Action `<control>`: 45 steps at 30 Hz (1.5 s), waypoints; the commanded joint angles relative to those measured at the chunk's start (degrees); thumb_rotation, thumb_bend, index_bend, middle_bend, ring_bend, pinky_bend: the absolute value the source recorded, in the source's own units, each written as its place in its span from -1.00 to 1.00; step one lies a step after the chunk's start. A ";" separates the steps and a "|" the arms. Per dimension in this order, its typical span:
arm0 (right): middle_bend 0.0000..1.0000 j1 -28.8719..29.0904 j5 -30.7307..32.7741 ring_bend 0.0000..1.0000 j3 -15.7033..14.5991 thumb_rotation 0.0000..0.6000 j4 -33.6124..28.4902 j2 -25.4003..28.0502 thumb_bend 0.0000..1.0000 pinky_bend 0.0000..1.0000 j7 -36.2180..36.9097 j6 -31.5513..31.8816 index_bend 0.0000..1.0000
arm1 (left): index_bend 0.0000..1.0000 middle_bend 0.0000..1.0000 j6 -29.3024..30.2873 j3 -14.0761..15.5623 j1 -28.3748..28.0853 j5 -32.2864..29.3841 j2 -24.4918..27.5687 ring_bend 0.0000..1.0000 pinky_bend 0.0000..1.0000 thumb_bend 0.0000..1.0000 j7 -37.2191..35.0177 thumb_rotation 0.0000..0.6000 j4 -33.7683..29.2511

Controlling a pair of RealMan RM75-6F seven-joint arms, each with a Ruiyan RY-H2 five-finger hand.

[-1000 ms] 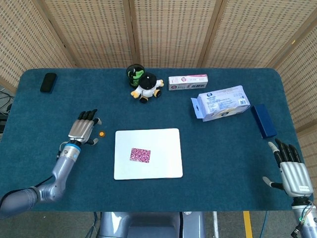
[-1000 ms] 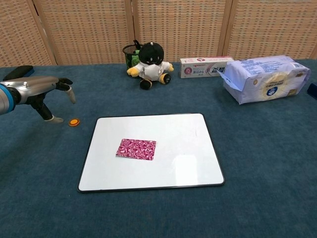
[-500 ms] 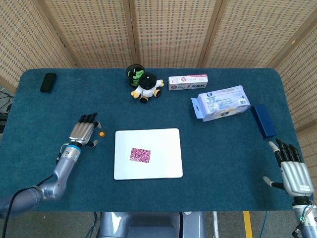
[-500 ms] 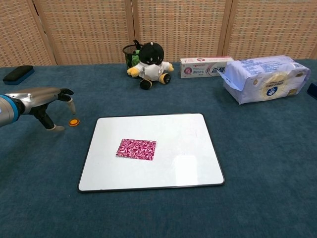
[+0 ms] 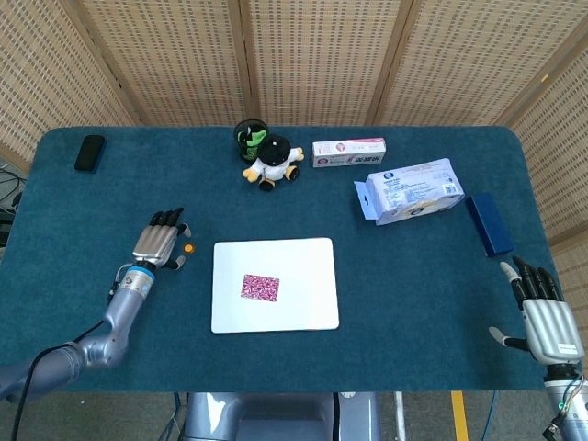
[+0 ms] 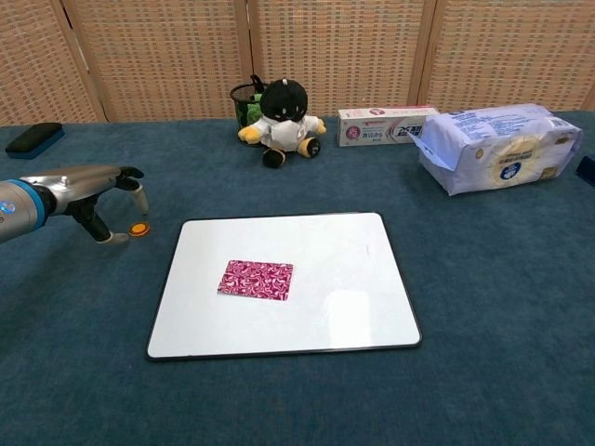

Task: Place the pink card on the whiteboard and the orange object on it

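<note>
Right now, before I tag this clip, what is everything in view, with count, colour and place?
whiteboard: 1, white, table centre-front
pink card: 1, pink patterned, on the whiteboard
orange object: 1, orange, on the table left of the whiteboard
plush toy: 1, black, white and yellow, back centre
cup: 1, black, behind the toy
box: 1, white and pink, back, right of the toy
pack: 1, white and blue, right
blue case: 1, blue, far right
eraser: 1, black, back left
table: 1, blue cloth
left robot hand: open, beside the orange object
right robot hand: open, front right
</note>
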 commanded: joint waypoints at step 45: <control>-1.00 0.25 0.37 -1.00 -0.03 1.00 0.11 0.24 -1.00 -1.00 0.94 -0.75 -1.00 | 0.23 -1.00 4.72 -3.23 1.29 6.28 0.94 -1.00 -1.00 -0.24 -1.89 1.00 -3.55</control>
